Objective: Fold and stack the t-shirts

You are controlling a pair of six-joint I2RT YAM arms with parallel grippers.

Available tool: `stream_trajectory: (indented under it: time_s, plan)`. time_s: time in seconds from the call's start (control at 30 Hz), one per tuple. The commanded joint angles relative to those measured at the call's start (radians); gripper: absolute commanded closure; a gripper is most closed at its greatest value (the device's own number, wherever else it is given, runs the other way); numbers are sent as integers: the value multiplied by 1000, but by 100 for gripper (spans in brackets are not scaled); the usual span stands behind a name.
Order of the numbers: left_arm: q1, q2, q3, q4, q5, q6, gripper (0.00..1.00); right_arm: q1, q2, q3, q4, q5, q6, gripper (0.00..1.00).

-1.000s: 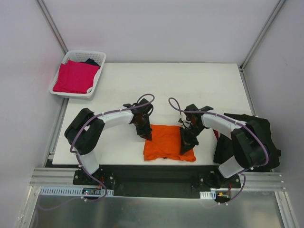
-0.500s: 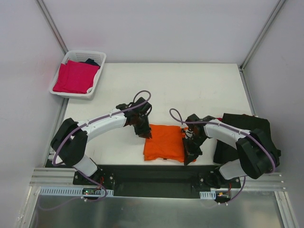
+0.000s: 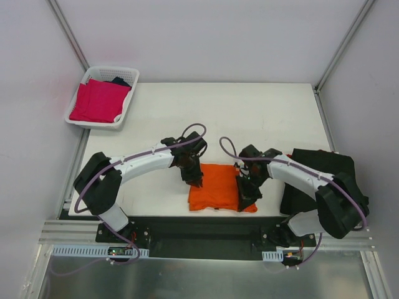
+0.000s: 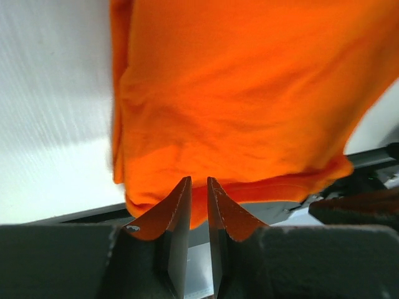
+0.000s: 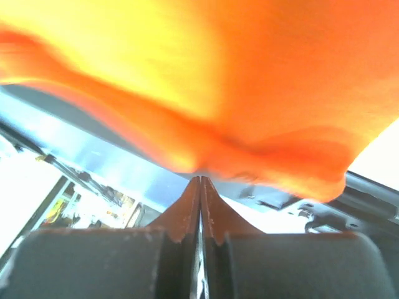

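Observation:
A bright orange t-shirt (image 3: 216, 185) lies folded into a rectangle at the table's near edge, between my two arms. My left gripper (image 3: 196, 179) hovers above its left edge. In the left wrist view the left gripper (image 4: 199, 179) has its jaws a narrow slit apart, tips above the orange t-shirt (image 4: 249, 99), and the slit looks empty. My right gripper (image 3: 245, 194) hovers above the shirt's right edge. In the right wrist view the right gripper (image 5: 200, 177) is shut, its tips clear of the orange t-shirt (image 5: 280, 81). Black t-shirts (image 3: 318, 177) lie piled at the right.
A white lattice basket (image 3: 128, 73) stands at the far left corner, holding a folded magenta-pink t-shirt (image 3: 98, 101) and a bit of black cloth (image 3: 120, 81). The table's near edge (image 3: 156, 215) runs just below the orange shirt.
The right gripper moved along the shirt's right edge toward the near edge, then back a little. The left gripper shifted slightly over the shirt's left edge, and its jaws parted a little.

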Motion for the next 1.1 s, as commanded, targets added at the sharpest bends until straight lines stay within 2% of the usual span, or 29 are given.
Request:
stream_trajectory:
  time_s: [0.0,0.03,0.13,0.27,0.4,0.5,0.53,0.6,0.73,0.87,1.07]
  plan:
    - [-3,-31,137,-79,-38,26,83,-13,-75,237,-210,32,-39,99]
    - [-3,-31,178,-90,-35,32,83,-21,-72,327,-253,35,-50,99]
    - [-3,-31,235,-112,-15,39,82,-53,-59,461,-375,29,-88,99]
    - [-2,-3,281,-132,-24,69,81,-143,-38,507,-424,86,-143,99]
    - [0,49,333,-149,-5,85,82,-301,-65,492,-395,265,-131,99]
    - [0,78,347,-150,0,102,83,-424,-105,504,-380,514,-79,99]
    - [0,89,353,-150,2,105,84,-452,-121,506,-374,543,-65,99]
    - [-2,135,396,-149,12,122,87,-522,-135,498,-358,531,-45,99]
    - [-11,262,497,-147,50,156,100,-547,-127,469,-338,434,-58,99]
    - [-44,366,527,-146,81,170,100,-547,-132,441,-341,422,-81,99]
    - [-84,405,447,-115,83,174,100,-549,-135,412,-346,426,-97,99]
